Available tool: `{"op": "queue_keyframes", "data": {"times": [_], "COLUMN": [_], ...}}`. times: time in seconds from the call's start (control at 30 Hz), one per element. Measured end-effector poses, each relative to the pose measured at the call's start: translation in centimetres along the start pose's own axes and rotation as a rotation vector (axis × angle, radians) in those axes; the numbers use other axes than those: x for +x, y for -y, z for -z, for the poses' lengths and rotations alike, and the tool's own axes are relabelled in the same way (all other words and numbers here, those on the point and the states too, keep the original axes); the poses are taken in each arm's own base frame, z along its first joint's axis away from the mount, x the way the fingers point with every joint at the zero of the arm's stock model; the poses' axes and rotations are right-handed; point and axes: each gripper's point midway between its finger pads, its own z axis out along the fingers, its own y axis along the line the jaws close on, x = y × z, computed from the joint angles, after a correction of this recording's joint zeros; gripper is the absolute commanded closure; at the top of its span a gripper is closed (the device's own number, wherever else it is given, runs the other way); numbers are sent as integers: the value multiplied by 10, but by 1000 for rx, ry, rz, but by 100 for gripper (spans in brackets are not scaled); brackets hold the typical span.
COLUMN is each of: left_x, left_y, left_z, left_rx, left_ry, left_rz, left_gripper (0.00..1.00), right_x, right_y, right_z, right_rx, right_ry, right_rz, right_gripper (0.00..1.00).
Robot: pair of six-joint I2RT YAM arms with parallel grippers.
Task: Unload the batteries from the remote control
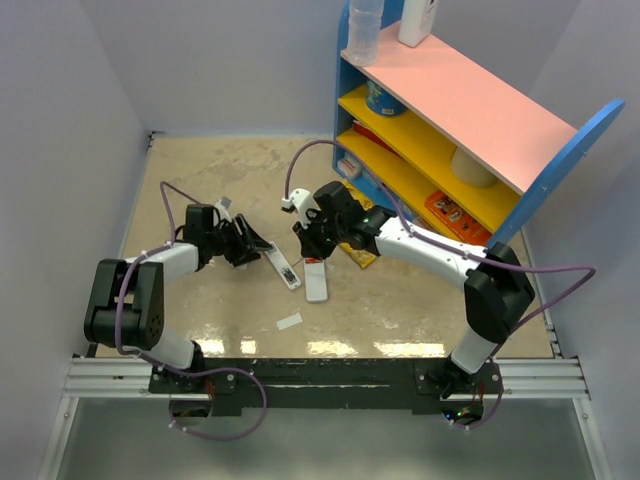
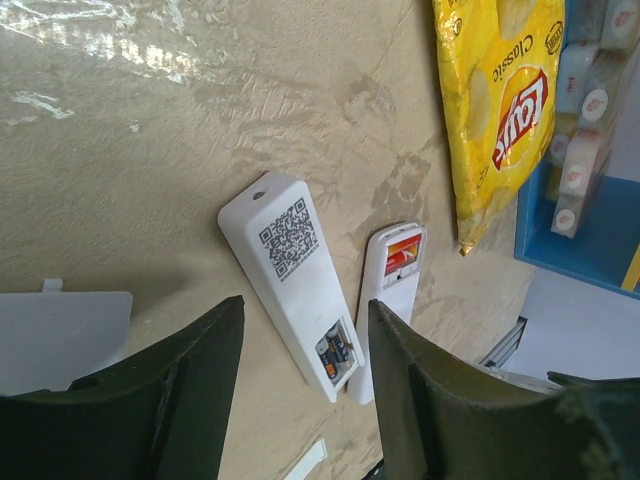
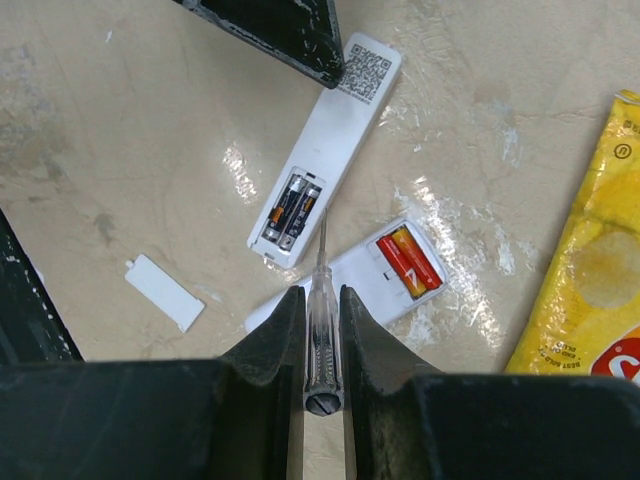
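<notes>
**Both batteries sit in the uncovered remote**

Take twelve o'clock as pointing away from the arm bases. Nearest you, a small flat white plastic scrap [image 1: 289, 321] lies on the beige marbled tabletop [image 1: 200, 190]. At its one o'clock lies the small white flat rectangular remote control [image 1: 316, 284], plain back up. Its compartment is uncovered at the twelve o'clock end, and the two slim red-orange batteries [image 3: 408, 262] lie side by side inside. Just beside it, at its ten o'clock, lies a narrower white plastic bar [image 1: 283, 268] with a QR label, its own compartment open on two dark cells [image 3: 290, 210].

Your right gripper [image 3: 320, 292] hangs above the remote, jaws clamped on a long thin grey stick [image 3: 322, 240] with a clear handle. The tip points at the bar's compartment edge — you cannot tell whether it touches. Your left gripper [image 2: 305, 315] hangs at the bar's ten o'clock, jaws apart, holding nothing.

A yellow crisp bag [image 3: 585, 250] lies at the remote's two o'clock. Beyond it stands the blue-sided shelf [image 1: 480, 100] with pink and yellow boards.
</notes>
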Motion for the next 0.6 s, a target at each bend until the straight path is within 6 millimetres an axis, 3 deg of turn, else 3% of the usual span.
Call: {"op": "queue_keyframes", "data": {"times": [0.2, 0.6], "left_x": [6, 20], "left_y": [0, -2], "left_z": [-7, -20], "left_rx": [19, 36], "left_ry": [-31, -92], "left_rz": [-2, 0], "left_gripper": [45, 47], "right_x": [9, 2], "right_y": [-10, -21], "right_z": [-9, -10], "right_rx": [-48, -73], "right_ry": [-41, -41], "right_rz": [30, 56], "right_gripper": [100, 100]}}
